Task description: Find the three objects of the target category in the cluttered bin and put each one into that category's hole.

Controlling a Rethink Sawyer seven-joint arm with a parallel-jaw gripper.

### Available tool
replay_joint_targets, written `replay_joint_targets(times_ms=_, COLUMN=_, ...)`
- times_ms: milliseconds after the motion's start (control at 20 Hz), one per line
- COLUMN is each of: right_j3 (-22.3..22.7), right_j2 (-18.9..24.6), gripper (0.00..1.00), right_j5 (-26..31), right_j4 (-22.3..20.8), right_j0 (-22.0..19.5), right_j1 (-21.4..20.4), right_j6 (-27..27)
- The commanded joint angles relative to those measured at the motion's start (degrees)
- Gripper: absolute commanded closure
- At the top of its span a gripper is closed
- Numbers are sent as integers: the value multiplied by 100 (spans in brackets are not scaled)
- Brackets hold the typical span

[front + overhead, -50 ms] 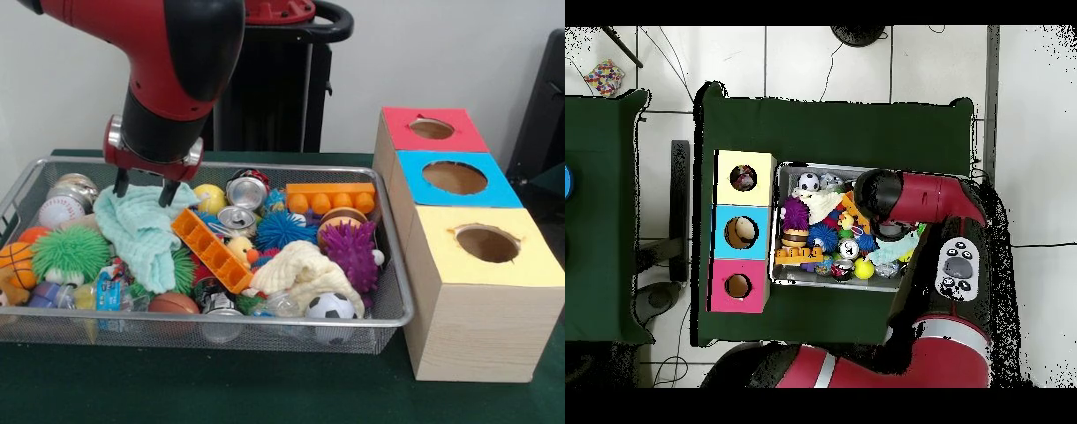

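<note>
Closest to us sits the wooden sorting box point(477, 327), three round holes on top: yellow hole point(487, 243), blue hole point(455, 177), red hole point(432, 129). Beside it, the wire-mesh bin point(26, 190) is heaped with clutter: a glossy soccer ball point(329, 306) at the front rim, a spiky purple ball point(350, 253), a fuzzy green ball point(71, 252), dented cans point(248, 189), a ribbed orange block point(212, 250), a cream cloth point(305, 272). And the gripper point(144, 190) hangs over the left part, fingers spread apart, tips touching a soft mint cloth point(141, 234), gripping nothing. From overhead the red arm point(915, 200) covers that corner, and something seems to lie inside the yellow hole, hard to tell what.
</note>
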Motion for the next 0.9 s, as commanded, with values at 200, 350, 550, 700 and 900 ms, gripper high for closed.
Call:
replay_joint_targets(times_ms=200, right_j3=-702, right_j2=135, gripper=0, right_j5=365, right_j4=-766, right_j0=253, right_j1=393, right_j6=-234)
replay_joint_targets(times_ms=350, right_j3=-812, right_j2=137, gripper=0, right_j5=273, right_j4=-795, right_j0=247, right_j1=557, right_j6=-77)
replay_joint_targets(times_ms=550, right_j3=-856, right_j2=219, gripper=0, right_j5=169, right_j4=-719, right_j0=123, right_j1=815, right_j6=104)
replay_joint_targets(times_ms=700, right_j3=-861, right_j2=272, gripper=0, right_j5=199, right_j4=-613, right_j0=37, right_j1=966, right_j6=177)
replay_joint_targets(times_ms=900, right_j3=-863, right_j2=428, gripper=0, right_j5=314, right_j4=-407, right_j0=-75, right_j1=1107, right_j6=143)
